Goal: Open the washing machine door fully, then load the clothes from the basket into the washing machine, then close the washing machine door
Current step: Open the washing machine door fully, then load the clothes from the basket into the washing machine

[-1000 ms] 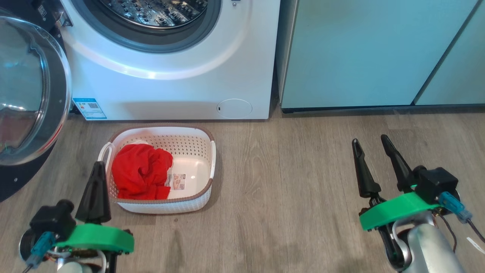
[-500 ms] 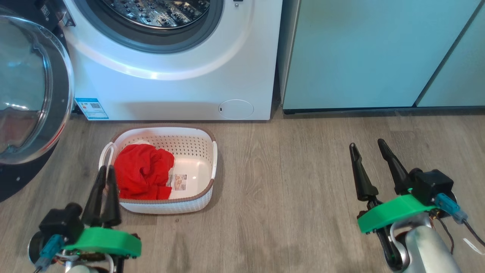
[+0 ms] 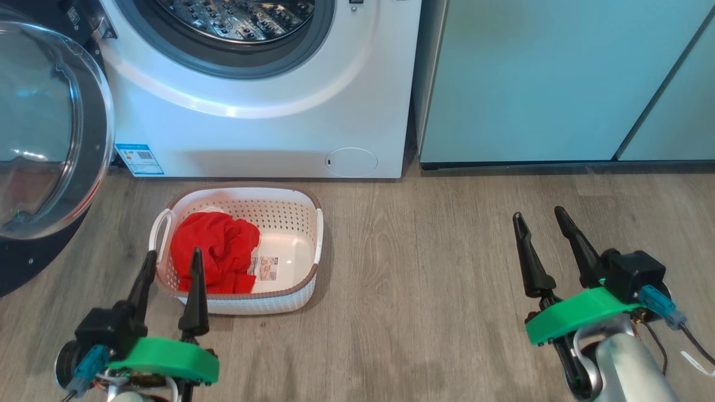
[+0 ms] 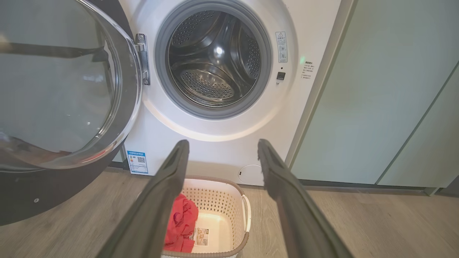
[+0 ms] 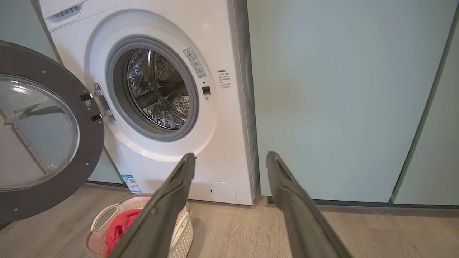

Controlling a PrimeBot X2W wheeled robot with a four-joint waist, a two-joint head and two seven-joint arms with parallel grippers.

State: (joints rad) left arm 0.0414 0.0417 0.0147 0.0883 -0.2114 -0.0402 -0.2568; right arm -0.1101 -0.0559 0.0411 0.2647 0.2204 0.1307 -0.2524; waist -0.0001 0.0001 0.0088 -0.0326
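The white washing machine [image 3: 262, 134] stands with its round black-rimmed door [image 3: 44, 128] swung wide open to the left, and the steel drum [image 4: 215, 61] looks bare. On the floor in front sits the white basket [image 3: 296, 220] with the red clothes [image 3: 215, 251] in its left half. My left gripper [image 3: 173, 259] is open, its fingertips reaching past the basket's near-left rim in the head view, nothing between them. Far to the right, above bare floor, my right gripper [image 3: 539, 215] stands open and holds nothing.
Pale teal cabinets [image 3: 558, 78] stand right of the machine. The open door [image 5: 43, 132] juts out over the floor on the left. Wood floor [image 3: 424, 268] lies between the basket and my right gripper.
My left gripper's fingers have spread from shut to open and shifted slightly right toward the basket. The camera has shifted a little. The right gripper has stayed open and barely moved.
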